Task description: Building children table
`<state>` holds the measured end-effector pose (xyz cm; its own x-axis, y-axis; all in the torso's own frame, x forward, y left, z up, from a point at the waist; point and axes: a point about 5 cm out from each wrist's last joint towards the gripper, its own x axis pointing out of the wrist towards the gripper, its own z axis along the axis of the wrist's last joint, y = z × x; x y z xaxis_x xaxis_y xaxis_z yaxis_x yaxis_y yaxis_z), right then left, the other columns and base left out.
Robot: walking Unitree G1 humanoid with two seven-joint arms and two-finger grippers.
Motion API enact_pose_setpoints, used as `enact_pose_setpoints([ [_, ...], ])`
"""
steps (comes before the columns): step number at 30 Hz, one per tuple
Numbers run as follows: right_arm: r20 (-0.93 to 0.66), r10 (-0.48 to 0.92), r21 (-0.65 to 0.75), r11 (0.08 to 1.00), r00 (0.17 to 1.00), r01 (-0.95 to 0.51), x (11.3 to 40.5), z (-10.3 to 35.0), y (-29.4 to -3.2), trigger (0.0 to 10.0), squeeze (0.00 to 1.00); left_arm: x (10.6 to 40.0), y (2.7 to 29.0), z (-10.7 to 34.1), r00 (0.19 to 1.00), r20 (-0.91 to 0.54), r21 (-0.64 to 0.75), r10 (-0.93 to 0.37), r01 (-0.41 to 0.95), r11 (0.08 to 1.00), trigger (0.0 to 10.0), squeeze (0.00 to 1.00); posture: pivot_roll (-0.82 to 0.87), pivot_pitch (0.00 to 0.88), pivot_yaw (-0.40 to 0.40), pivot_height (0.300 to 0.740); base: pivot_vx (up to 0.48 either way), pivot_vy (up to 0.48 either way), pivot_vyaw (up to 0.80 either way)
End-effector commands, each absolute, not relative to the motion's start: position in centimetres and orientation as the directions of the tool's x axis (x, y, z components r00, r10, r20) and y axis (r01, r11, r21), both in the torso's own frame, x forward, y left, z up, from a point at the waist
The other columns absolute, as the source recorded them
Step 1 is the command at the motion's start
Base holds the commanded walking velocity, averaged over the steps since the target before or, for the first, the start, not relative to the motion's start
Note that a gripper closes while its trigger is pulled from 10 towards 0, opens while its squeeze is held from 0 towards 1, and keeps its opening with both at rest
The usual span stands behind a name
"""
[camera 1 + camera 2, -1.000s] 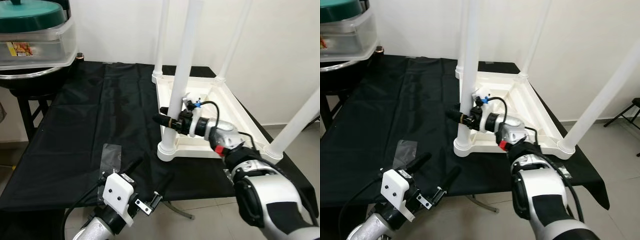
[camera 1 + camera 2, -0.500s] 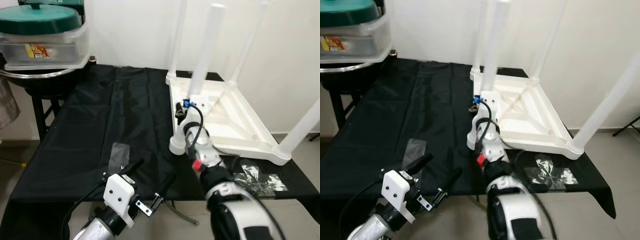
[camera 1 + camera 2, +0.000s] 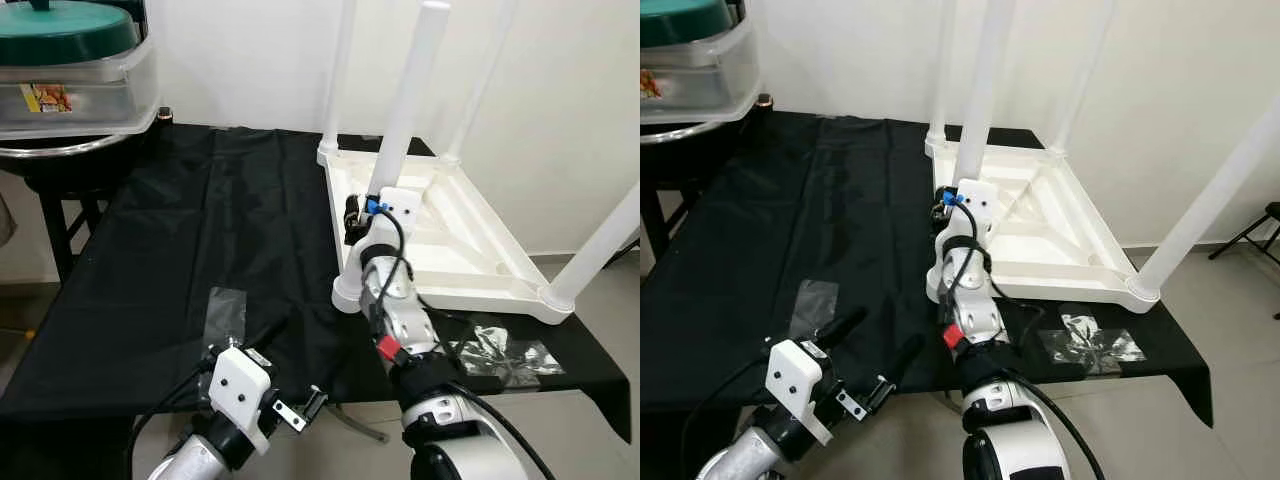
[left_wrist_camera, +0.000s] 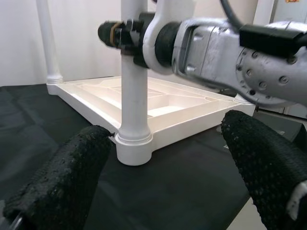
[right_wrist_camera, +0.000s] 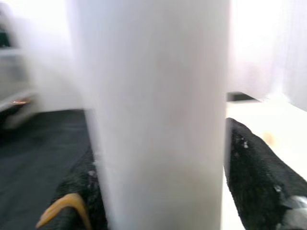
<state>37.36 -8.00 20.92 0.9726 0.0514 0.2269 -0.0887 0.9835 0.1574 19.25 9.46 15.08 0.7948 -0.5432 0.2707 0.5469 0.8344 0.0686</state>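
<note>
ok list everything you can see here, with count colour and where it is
children table: one, white, upside down on the black cloth, right half
table legs: four, white, standing up from its corners
black cloth: one, covering the work table
tape patch: one, clear, on the cloth near the front edge
plastic wrap: one, clear, crumpled by the table's near edge
storage bin: one, clear with green lid, far left
left hand: black fingers open, low at the front edge
right hand: open around the nearest leg
</note>
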Motion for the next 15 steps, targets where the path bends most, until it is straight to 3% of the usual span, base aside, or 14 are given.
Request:
enact_pose_setpoints([
  [1,0.191,0.24,0.187,0.943,0.952,-0.275,36.8,19.7,-7.3,10.0,0.0,19.3,9.3,14.6,0.793,0.244,0.061,-0.558,0.561,0.825,10.0,0.0,0.09,0.045,-0.118,0.74,0.0,0.0,0.0],
  [2,0.192,0.336,0.208,0.904,0.922,-0.373,36.7,19.6,-7.2,10.0,0.0,19.3,9.3,14.6,0.793,0.244,0.062,-0.559,0.562,0.825,10.0,0.0,0.09,0.045,-0.118,0.74,0.0,0.0,0.0],
  [5,0.188,0.571,0.091,0.8,0.799,-0.593,36.1,19.4,-7.8,10.0,0.0,19.4,9.3,14.6,0.793,0.243,0.062,-0.559,0.563,0.824,10.0,0.0,0.09,0.046,-0.114,0.74,0.0,0.0,0.0],
  [9,0.127,0.835,0.085,0.529,0.536,-0.844,35.1,18.9,-10.1,10.0,0.0,19.5,9.4,14.6,0.793,0.242,0.064,-0.559,0.562,0.825,10.0,0.0,0.09,0.048,-0.109,0.74,0.0,0.0,0.0],
  [11,0.099,0.892,0.069,0.436,0.441,-0.898,35.0,19.0,-11.3,10.0,0.0,19.5,9.4,14.6,0.793,0.242,0.065,-0.559,0.561,0.825,10.0,0.0,0.09,0.048,-0.112,0.74,0.0,0.0,0.0],
  [15,0.017,0.938,0.054,0.345,0.346,-0.937,35.8,19.1,-13.4,10.0,0.0,19.5,9.4,14.7,0.795,0.242,0.068,-0.556,0.558,0.827,10.0,0.0,0.1,0.05,-0.114,0.74,0.0,0.0,0.0],
])
